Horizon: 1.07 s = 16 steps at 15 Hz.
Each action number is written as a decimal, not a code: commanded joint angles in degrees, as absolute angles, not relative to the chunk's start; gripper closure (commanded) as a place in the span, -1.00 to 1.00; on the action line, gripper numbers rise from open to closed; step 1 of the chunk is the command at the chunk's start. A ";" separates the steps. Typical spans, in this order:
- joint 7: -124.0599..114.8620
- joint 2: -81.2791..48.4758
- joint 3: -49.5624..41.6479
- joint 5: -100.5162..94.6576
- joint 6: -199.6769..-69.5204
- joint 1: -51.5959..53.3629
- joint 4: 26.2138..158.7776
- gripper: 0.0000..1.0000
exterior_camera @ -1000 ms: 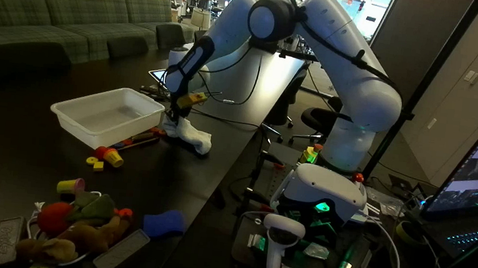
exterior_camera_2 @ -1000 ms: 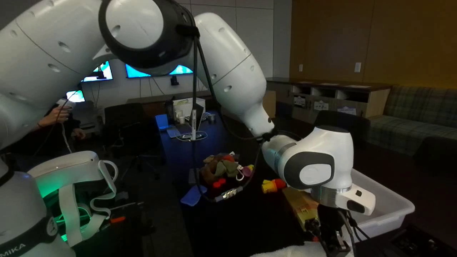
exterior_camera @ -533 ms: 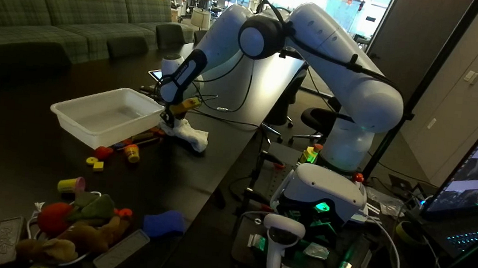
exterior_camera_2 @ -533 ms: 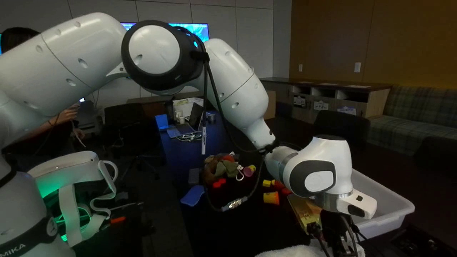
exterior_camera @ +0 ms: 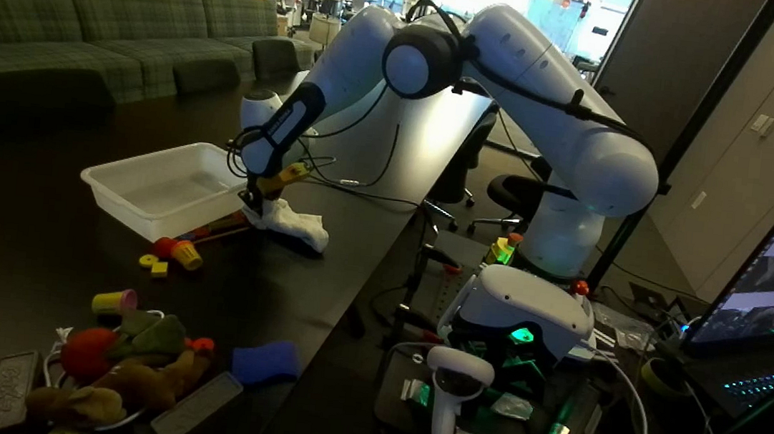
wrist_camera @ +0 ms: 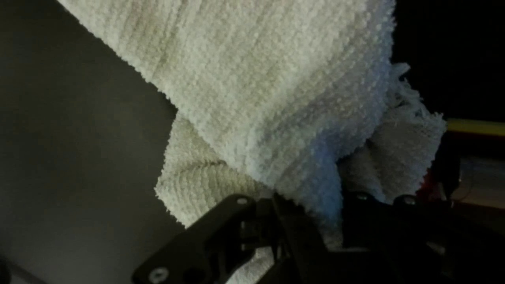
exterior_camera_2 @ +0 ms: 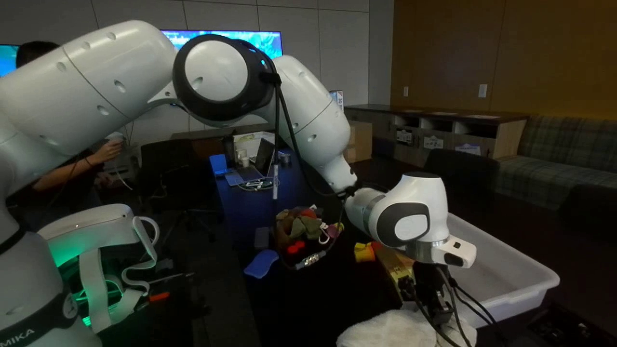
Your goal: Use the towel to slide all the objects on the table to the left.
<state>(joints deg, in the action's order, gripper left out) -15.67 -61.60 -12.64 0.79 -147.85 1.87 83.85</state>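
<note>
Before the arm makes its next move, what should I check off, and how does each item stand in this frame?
1. Towel gripped: ok, pinched in the gripper.
2. Towel spread flat for sweeping: not ok, it is bunched and folded.
3. Gap between gripper and plastic bin: cannot tell, they overlap in both exterior views.
4. Objects gathered together: not ok, the yellow tub lies apart from the toy pile in an exterior view.
5. Blue piece well in from the edge of the table: not ok, it lies by the edge.
</note>
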 commanded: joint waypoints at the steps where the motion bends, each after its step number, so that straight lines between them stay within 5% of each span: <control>1: -16.30 -62.76 -10.24 0.10 -149.54 4.14 83.89 0.68; 16: -20.31 -65.59 -4.94 -0.41 -149.60 19.04 77.14 0.68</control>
